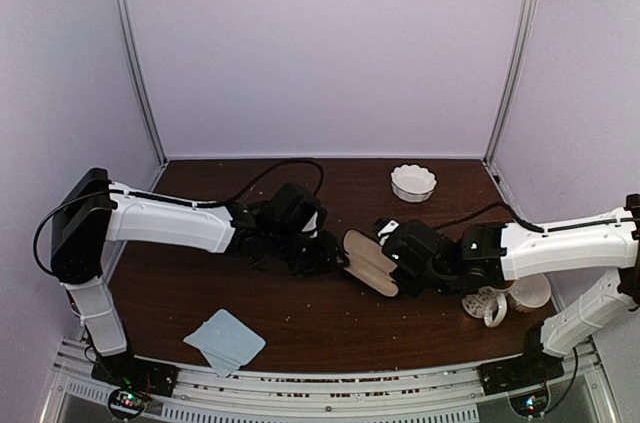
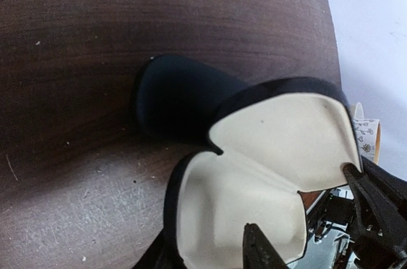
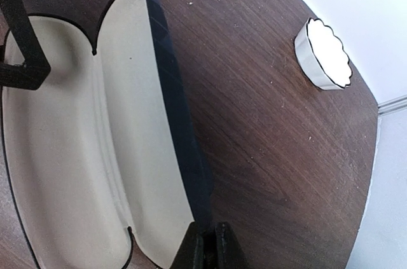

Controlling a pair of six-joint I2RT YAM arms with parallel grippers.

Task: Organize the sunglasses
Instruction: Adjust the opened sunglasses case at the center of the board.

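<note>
A black case (image 1: 370, 261) is held open above the middle of the dark wood tabletop (image 1: 300, 313), its two cream-lined halves facing up. Both arms reach in to it from either side.

The left gripper (image 2: 297, 196) is spread. In its wrist view one finger (image 2: 257, 250) hangs over the lining of the nearer half. The other is just outside the left edge of the same half, so the rim of that half lies between them. Nothing shows between the fingers apart from the case (image 2: 254, 173). From above, this gripper (image 1: 335, 258) sits at the left end of the case.

The right gripper (image 3: 206, 234) has its fingers pressed together right at the dark rim of the case (image 3: 70, 142). The rim is pinched between them. From above, it (image 1: 392, 278) meets the right end of the case.

The sunglasses cannot be made out in any view. Both halves of the lining show only cream. The dark area under the left wrist in the top view is too murky to read.

A white scalloped dish (image 1: 413, 183) stands at the back of the tabletop, well apart from the case, and also shows in the right wrist view (image 3: 324, 53). A light-blue cloth (image 1: 225, 340) lies near the front left edge. A patterned mug (image 1: 487, 305) lies under the right arm, with a pale cup (image 1: 530, 291) just beside it.
</note>
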